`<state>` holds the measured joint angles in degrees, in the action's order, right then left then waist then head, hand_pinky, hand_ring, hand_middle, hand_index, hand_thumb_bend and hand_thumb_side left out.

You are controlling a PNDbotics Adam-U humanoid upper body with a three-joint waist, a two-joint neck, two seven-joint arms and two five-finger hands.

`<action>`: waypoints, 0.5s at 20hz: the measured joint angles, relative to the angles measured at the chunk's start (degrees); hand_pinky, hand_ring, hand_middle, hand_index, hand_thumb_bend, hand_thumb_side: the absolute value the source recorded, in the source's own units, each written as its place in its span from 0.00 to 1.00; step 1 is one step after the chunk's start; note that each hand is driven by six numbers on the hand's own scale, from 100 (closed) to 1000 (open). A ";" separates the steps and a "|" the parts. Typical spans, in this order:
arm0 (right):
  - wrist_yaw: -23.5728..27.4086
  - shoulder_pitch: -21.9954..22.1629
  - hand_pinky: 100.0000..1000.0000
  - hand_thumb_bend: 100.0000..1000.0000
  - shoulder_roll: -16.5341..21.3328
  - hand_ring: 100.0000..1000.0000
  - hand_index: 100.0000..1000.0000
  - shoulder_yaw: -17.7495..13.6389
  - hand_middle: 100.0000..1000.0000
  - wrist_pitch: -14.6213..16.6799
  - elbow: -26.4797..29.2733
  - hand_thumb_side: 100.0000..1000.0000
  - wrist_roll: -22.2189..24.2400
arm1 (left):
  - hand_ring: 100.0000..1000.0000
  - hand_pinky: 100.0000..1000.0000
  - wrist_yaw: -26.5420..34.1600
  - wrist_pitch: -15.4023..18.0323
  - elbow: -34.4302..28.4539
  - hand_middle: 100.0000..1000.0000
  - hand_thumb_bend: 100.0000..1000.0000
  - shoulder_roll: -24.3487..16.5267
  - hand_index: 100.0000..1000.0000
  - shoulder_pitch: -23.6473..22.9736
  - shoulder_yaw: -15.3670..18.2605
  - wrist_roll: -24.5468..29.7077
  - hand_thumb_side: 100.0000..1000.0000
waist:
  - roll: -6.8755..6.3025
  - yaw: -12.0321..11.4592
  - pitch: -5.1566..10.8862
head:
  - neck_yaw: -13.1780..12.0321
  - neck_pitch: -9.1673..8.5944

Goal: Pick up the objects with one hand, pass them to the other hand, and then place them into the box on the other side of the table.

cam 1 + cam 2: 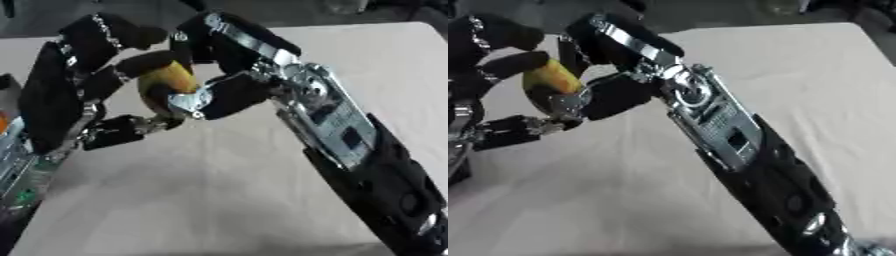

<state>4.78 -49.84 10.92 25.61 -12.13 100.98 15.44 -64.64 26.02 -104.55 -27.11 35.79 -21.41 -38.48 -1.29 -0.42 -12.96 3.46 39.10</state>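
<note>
A yellow-orange, rounded object (172,76) hangs above the table's left half, caught between my two hands. My left hand (54,95) comes in from the left; its dark fingers (140,62) curl over the object's top and its thumb reaches in below. From the lower right my right hand (229,60) reaches up with its fingers arched over the object. The right thumb (223,96) presses the object's lower right side. Much of the object is hidden by the fingers. No box shows in either view.
The beige table (210,200) lies below both arms. Its far edge (763,26) runs along the top, with dark floor beyond. A small orange patch (3,122) shows at the left border behind my left arm.
</note>
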 measured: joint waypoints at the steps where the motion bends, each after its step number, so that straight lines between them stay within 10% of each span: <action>1: 0.05 0.00 0.56 0.25 0.00 0.39 0.40 0.03 0.36 -0.02 0.00 0.00 0.02 | 0.50 0.58 -0.01 -0.02 0.09 0.67 0.81 0.00 0.75 0.02 0.00 0.10 0.00 | 0.00 0.00 0.00 | -0.02 -0.01; 10: 0.46 0.00 0.56 0.24 0.04 0.38 0.40 0.26 0.36 -0.21 0.03 0.00 0.15 | 0.50 0.57 0.01 -0.36 0.66 0.65 0.77 0.05 0.73 0.04 -0.03 0.57 0.00 | 0.00 0.01 0.00 | -0.24 -0.43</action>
<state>5.24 -49.84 10.96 25.87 -12.33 101.01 15.59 -64.64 25.66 -103.89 -27.06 35.84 -21.44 -37.90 -1.29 -0.41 -12.96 3.21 38.67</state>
